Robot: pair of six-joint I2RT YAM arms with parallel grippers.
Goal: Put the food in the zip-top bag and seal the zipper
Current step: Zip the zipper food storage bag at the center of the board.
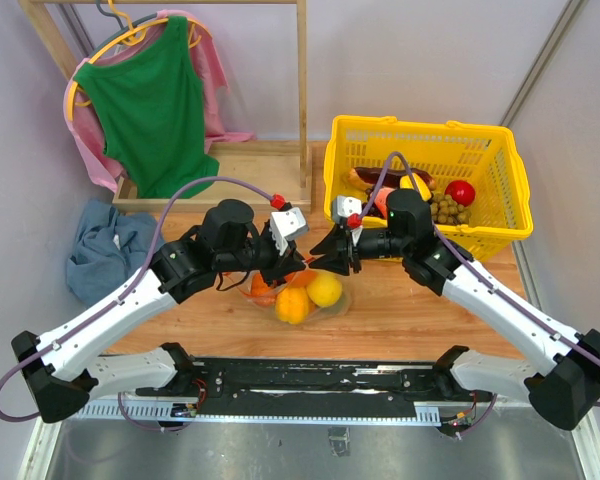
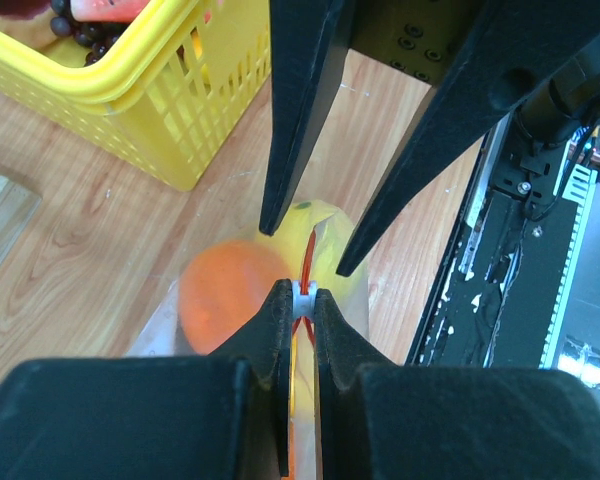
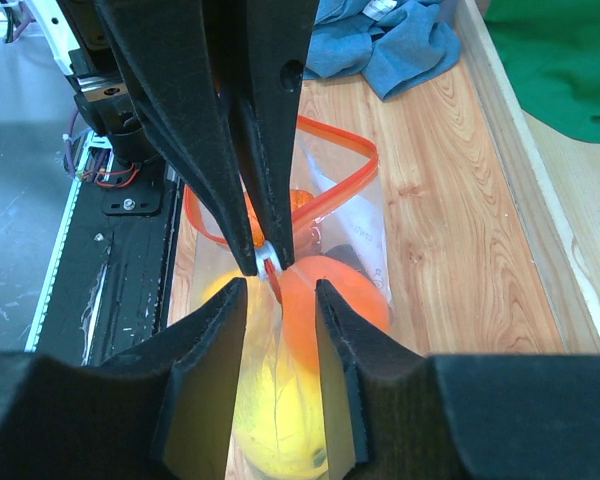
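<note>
The clear zip-top bag (image 1: pixel 302 295) hangs above the wooden table between the arms, with an orange fruit (image 3: pixel 345 290) and a yellow fruit (image 3: pixel 270 400) inside. My left gripper (image 2: pixel 302 298) is shut on the small white slider (image 3: pixel 269 254) of the orange-red zipper (image 3: pixel 335 195). Beyond the slider the zipper still gapes in a loop. My right gripper (image 3: pixel 280 300) is open, its fingers straddling the bag's mouth edge right in front of the slider. In the top view both grippers, left (image 1: pixel 298 262) and right (image 1: pixel 327 262), meet over the bag.
A yellow lattice basket (image 1: pixel 425 135) at the back right holds more toy food, including a red fruit (image 1: pixel 460 192) and grapes (image 1: pixel 447 210). A blue cloth (image 1: pixel 105 245) lies at the left. A wooden rack with a green top (image 1: pixel 150 100) stands behind.
</note>
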